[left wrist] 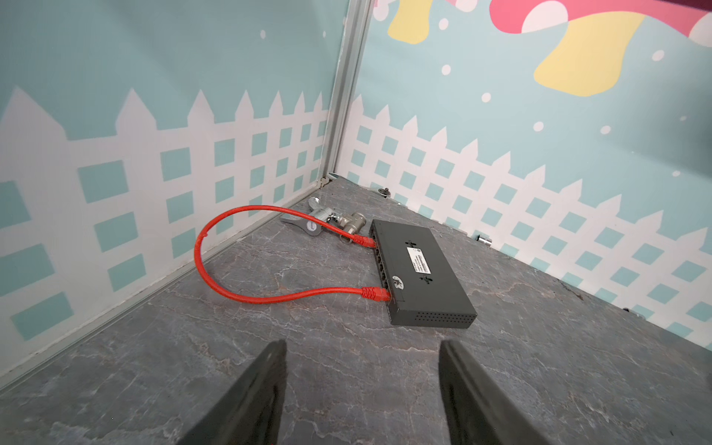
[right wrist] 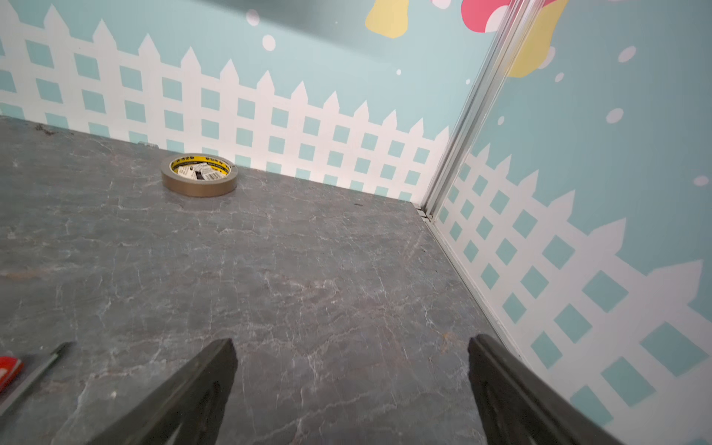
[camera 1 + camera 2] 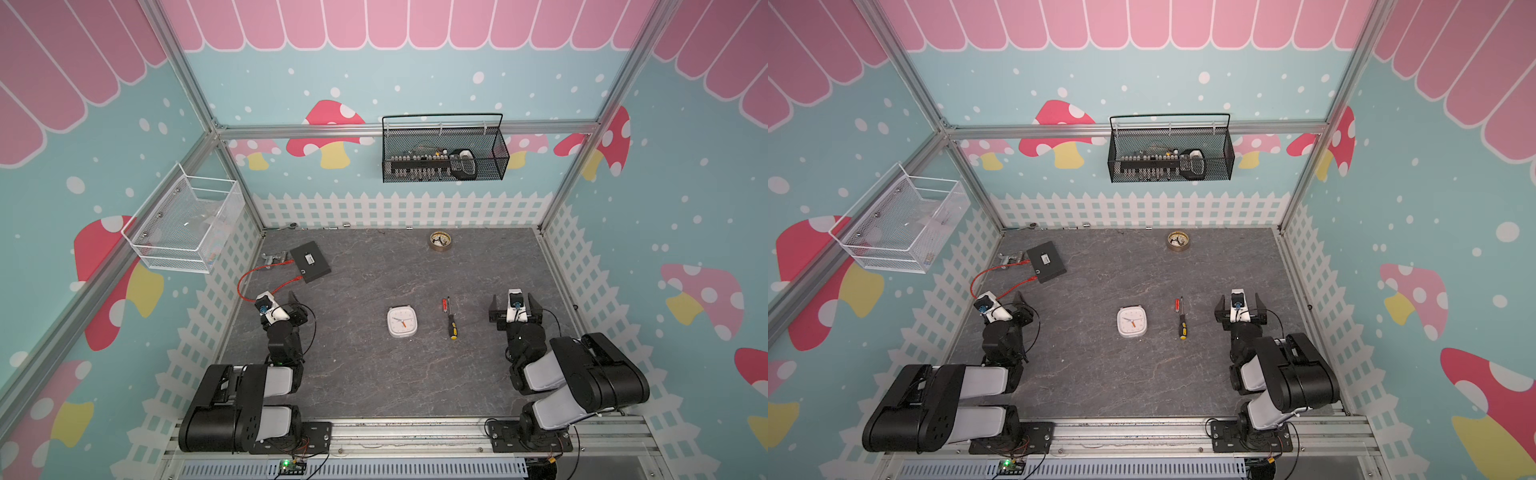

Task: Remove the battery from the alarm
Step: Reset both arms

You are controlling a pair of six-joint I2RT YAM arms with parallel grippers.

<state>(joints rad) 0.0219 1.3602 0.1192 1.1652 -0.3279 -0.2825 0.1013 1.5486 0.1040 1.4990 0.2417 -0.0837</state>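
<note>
Your left gripper is held well above the grey table with its jaws apart and nothing between them, facing the far left corner, where a black network switch lies with a red patch cable looped into two of its ports and a metal valve behind it. On the other side, your right gripper has its jaws spread wide over bare tabletop, also empty, with a roll of brown tape well ahead of it near the back wall. Now to the middle: in both top views the alarm lies flat and face up, its red-orange hands showing, well apart from both of your grippers. The battery is out on the table, apart from the alarm, lying just beside the thin shaft of the black-and-yellow screwdriver, between the alarm and your right gripper. The right wrist view catches only a red sliver of that battery at the frame's edge.
</note>
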